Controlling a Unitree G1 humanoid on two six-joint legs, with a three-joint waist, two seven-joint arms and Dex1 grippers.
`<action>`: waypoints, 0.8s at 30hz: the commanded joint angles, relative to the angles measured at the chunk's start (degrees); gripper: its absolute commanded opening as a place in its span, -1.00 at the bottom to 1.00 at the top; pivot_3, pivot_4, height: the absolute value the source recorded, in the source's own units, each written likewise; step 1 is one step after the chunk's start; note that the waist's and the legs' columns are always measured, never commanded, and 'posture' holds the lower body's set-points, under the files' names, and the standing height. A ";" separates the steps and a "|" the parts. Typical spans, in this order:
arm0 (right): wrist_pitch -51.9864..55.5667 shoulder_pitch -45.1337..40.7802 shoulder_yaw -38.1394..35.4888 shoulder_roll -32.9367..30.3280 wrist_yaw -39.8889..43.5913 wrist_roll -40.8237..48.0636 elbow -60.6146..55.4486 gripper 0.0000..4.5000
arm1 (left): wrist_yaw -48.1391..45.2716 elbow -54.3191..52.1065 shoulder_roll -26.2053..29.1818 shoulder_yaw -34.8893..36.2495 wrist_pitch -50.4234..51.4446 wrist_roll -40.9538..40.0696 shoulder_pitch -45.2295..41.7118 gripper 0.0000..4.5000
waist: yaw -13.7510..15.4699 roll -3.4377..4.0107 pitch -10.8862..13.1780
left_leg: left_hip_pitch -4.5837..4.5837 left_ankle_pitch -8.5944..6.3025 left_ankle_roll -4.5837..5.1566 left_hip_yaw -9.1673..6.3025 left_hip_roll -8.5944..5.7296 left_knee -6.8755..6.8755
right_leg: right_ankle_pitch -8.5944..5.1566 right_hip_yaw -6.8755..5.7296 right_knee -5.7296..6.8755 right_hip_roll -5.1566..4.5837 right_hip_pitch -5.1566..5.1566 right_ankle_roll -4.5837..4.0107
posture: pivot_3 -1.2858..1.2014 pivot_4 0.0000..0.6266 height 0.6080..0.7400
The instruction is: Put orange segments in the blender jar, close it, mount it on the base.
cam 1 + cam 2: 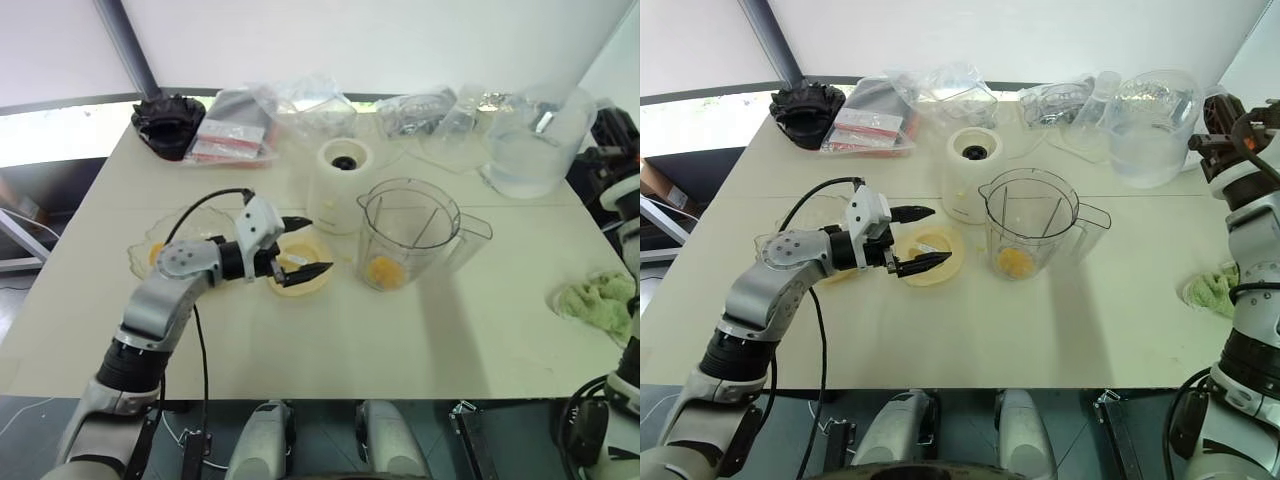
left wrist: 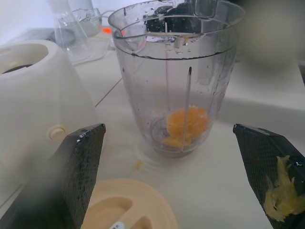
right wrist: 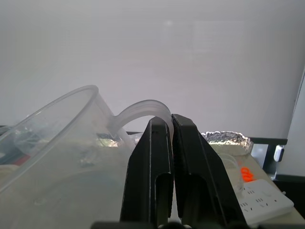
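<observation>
Since orange segments [image 2: 185, 125] already lie at the bottom of the jar [image 1: 408, 235], the loading looks done or nearly so; closing and mounting are left. Clear and ribbed, the jar stands open on the bench [image 1: 420, 340], just beside the cream base [image 1: 340, 185], not on it. Its lid [image 1: 300, 266] lies flat under the left end effector [image 1: 303, 248], whose fingers stand wide apart, pulp on one. The right end effector [image 3: 170, 143] is pressed shut, raised, on the handle of a clear pitcher [image 1: 1152, 125].

Colours showing on the worktable

Orange segments [image 1: 384, 270] are glowing orange-yellow inside the clear blender jar [image 1: 408, 235]; the base [image 1: 338, 187] is showing cream-white, the flat lid [image 1: 299, 266] pale cream.
</observation>
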 commanded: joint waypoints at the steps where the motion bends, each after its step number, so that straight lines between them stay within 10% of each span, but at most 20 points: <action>1: -1.69 -0.30 -0.87 -2.33 1.05 -1.40 -3.71 -0.97 | -0.21 -0.31 -0.11 0.52 -1.40 0.16 -1.69 1.00 | 0.05 0.00 0.00 | 0.00 0.00 0.00 0.00 0.00 0.00 | 0.00 0.00 0.00 0.00 0.00 0.00 | 0.03 -0.52 1.00; 24: -3.13 0.27 5.26 -6.33 6.76 -11.82 -9.22 -0.97 | 0.94 0.20 -2.34 0.77 -1.16 -0.81 -3.45 1.00 | 0.08 -0.02 0.01 | -0.02 0.00 0.00 0.02 -0.03 -0.02 | 0.00 0.00 -0.02 0.00 -0.04 0.00 | 0.03 -0.52 1.00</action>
